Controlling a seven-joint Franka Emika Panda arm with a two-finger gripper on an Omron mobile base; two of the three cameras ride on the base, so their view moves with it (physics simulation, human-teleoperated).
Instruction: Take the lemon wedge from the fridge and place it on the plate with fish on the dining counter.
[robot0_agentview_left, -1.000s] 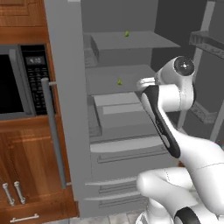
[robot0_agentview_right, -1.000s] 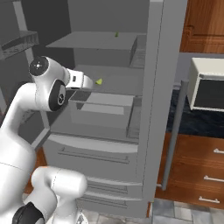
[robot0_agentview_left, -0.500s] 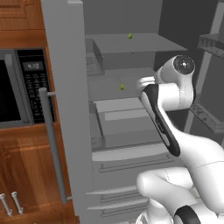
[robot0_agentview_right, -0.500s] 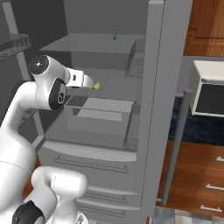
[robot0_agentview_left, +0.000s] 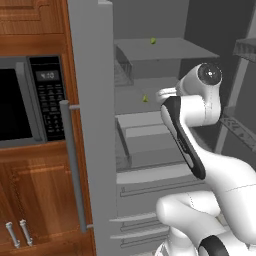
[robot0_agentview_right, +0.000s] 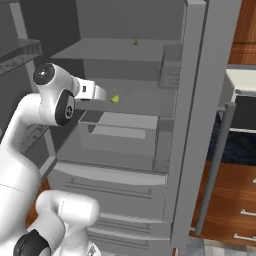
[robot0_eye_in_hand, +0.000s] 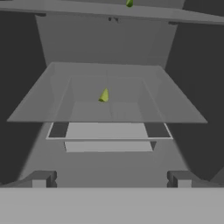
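While we hover at the open fridge (robot0_agentview_left: 90, 125) mouth, the pincer (robot0_eye_in_hand: 111, 179) stands wide with nothing between its jaws.

Left to right, relative to the pincer:
- Far left: microwave (robot0_agentview_left: 27, 102) in the wood cabinetry, beyond the fridge's left door. Out of our way.
- Dead ahead, slightly left of the midline and above the fingertip line in the hand view: the lemon wedge (robot0_eye_in_hand: 104, 95), sitting point-up near the middle of the glass shelf (robot0_eye_in_hand: 39, 109). Well apart from the fingertips (robot0_eye_in_hand: 41, 178), no contact yet.
- Ahead and higher: a second small green piece (robot0_eye_in_hand: 129, 3) on the top shelf (robot0_agentview_right: 90, 50). We can't tell what it is.
- Right: the other fridge door (robot0_agentview_right: 200, 125), edge-on.

Risks as we see them:
- Wedge is tiny against a wide opening, so an off-centre close pushes it back or knocks it over rather than pinching it.
- Coming in low, the fingers meet the front edge of the glass shelf; coming in high, the hand crowds the top shelf.
- Going for the upper green piece by mistake, since both look alike from here.
- Smooth glass lets the wedge skid on first touch.
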